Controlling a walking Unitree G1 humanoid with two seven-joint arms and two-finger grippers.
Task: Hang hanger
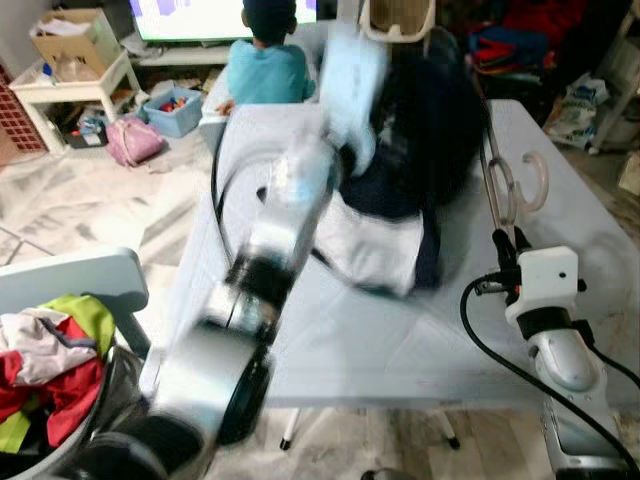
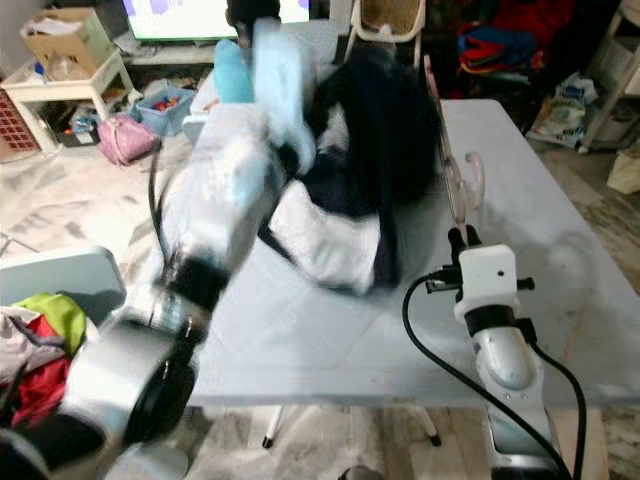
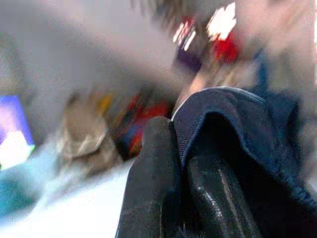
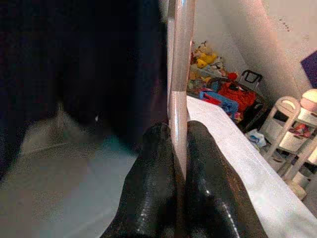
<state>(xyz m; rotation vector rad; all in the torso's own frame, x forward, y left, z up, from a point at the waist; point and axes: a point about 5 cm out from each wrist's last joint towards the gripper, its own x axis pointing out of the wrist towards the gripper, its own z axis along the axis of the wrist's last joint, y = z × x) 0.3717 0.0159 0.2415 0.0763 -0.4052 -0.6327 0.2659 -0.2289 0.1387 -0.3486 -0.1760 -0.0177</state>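
Note:
A dark navy garment with a white part hangs from my left gripper above the pale table. My left arm is blurred and holds the garment up. In the left wrist view my left gripper is shut on a fold of the navy cloth. A pinkish translucent hanger rests along the garment's right side, with its hook over the table. My right gripper is shut on the hanger's bar, which runs up between the black fingers.
A basket of colourful clothes stands at the lower left beside a pale chair back. A person in a teal top sits beyond the table's far edge. A pink bag and a side table are on the left.

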